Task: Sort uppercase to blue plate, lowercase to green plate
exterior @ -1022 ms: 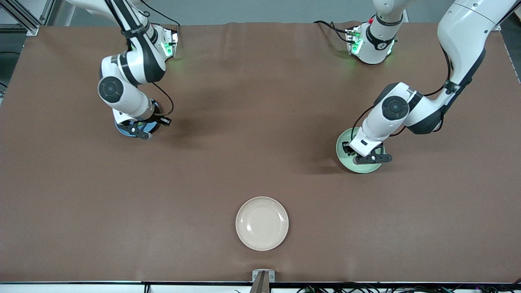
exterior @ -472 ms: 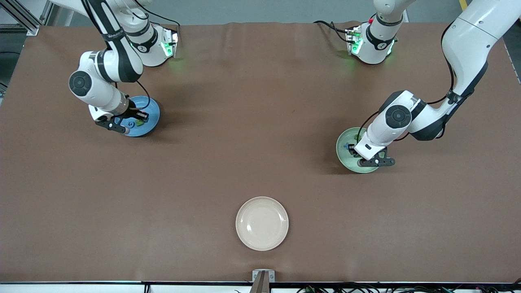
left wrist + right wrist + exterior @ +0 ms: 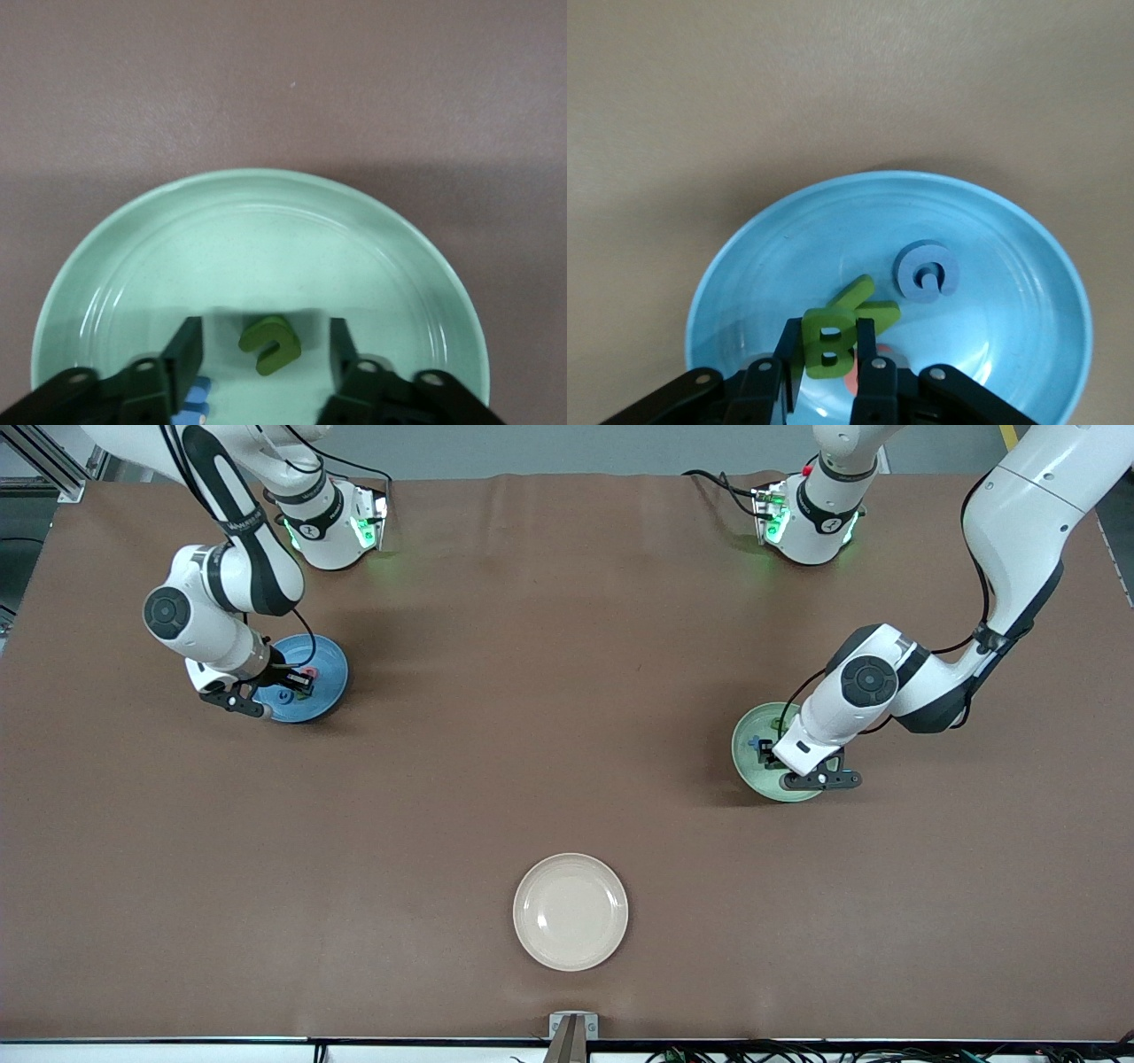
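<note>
Since a second ago my right gripper [image 3: 826, 363] has swung aside over the round blue plate [image 3: 1028, 266], clamped on the green foam B [image 3: 827, 343]; blue G [image 3: 926, 271] and green N [image 3: 866, 305] lie inside. My left gripper [image 3: 266, 354] hangs parted over the mint-green plate [image 3: 266, 239], the green u [image 3: 270, 343] lying free between my fingers.
</note>
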Available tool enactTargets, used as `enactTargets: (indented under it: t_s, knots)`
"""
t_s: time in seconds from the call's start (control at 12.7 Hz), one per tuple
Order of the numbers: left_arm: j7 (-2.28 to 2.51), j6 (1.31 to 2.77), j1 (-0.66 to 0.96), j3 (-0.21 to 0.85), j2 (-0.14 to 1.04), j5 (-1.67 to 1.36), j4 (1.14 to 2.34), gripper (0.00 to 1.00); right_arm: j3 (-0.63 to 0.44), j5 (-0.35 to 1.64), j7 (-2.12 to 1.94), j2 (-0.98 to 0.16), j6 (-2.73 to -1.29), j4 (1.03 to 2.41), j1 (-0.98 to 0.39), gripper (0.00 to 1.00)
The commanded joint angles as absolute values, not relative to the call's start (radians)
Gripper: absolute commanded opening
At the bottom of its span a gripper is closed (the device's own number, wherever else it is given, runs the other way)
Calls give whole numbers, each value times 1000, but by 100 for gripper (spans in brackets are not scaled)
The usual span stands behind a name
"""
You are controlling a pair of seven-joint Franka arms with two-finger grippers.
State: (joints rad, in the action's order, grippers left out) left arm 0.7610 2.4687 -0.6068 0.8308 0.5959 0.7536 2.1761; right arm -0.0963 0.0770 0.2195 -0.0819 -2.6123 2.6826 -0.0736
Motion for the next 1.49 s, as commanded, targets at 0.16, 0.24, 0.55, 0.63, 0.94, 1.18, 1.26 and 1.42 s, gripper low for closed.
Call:
enactTargets:
  t_s: [0.16, 0.24, 0.55, 0.63, 0.94, 1.18, 1.26, 1.42]
  knots:
    - [753, 2389, -629, 862, 537, 750, 2119, 100, -84, 90, 229, -89, -2634, 2695, -100, 3]
    - [753, 2369, -629, 868, 538, 747, 2102, 100, -84, 92, 229, -89, -2634, 2695, -104, 3]
    - [753, 2358, -629, 868, 540, 713, 2082, 100, -84, 98, 236, -89, -2622, 2694, -124, 11]
    - [752, 2355, -632, 867, 540, 713, 2079, 100, -84, 98, 236, -89, -2614, 2691, -124, 57]
    - [729, 2313, -656, 868, 541, 646, 2033, 100, -84, 98, 235, -29, -2398, 2619, -124, 100]
    - [460, 2313, -658, 836, 442, 365, 2048, 100, -83, 81, 215, 67, -2167, 2509, -124, 100]
    - [371, 2310, -658, 821, 399, 279, 2058, 100, -84, 63, 198, 72, -2075, 2443, -123, 100]
    - [188, 2278, -658, 787, 303, 123, 2086, 100, -84, 19, 152, 69, -1917, 2306, -120, 100]
